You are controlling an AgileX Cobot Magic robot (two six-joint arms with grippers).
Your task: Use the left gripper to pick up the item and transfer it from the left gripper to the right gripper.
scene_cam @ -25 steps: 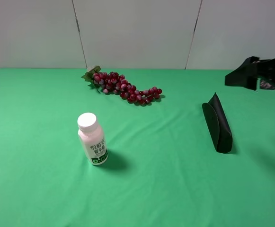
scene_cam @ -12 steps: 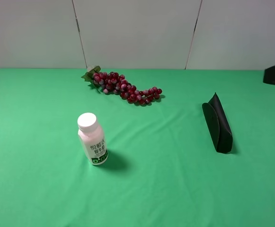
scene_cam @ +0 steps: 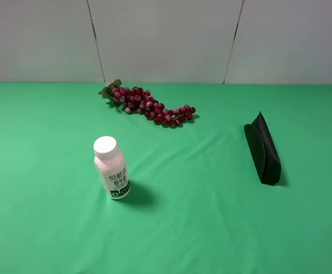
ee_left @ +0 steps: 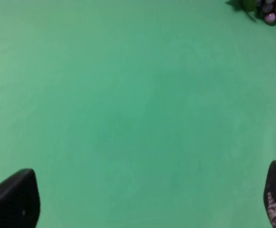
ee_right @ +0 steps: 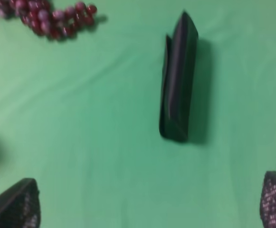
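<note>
I see a green cloth covering the whole table, with pale wall panels behind. Nearest me on the left stands the pink bottle, upright, white cap on. To the right and a little farther back lies the item, the black soft case, flat on the cloth and touched by nothing. Farthest back, near the wall, lies the grape bunch. From my wrist cameras, the left gripper has its fingers spread wide over bare cloth, and the right gripper is likewise spread, the case lying ahead of it.
</note>
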